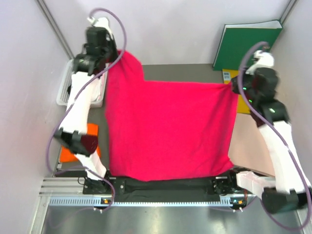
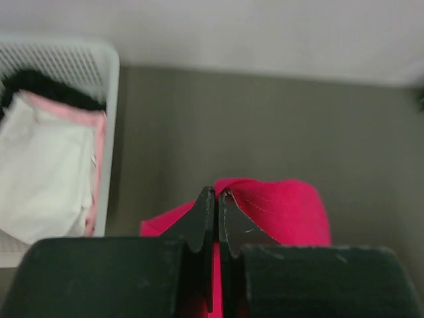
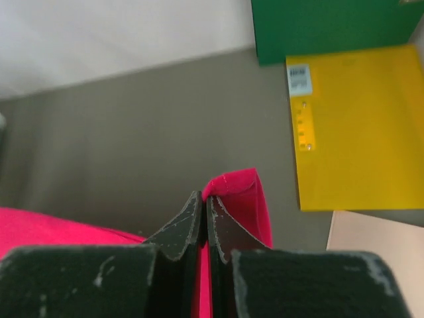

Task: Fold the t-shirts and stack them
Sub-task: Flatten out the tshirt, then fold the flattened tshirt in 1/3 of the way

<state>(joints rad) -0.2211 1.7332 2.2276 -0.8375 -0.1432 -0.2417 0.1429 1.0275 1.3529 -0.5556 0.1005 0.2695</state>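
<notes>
**Magenta-red t-shirt (image 1: 168, 131) found spread over table (image 2: 265, 119), both far corners pinched.**
L gripper (image 2: 216, 193) clenched on far-left corner, R gripper (image 3: 204, 197) clenched on far-right corner; cloth is seen nipped between shut jaws in each wrist view. Top view only: full spread reaching arm bases, orange t-shirt (image 1: 91, 129) at near left, partly hidden by L arm. L wrist only: whitish-pink garment (image 2: 46, 172) and black garment (image 2: 40, 83) in white basket (image 2: 109, 99). R wrist and top view: yellow folder (image 3: 351, 126), green binder (image 3: 331, 26) behind it.
</notes>
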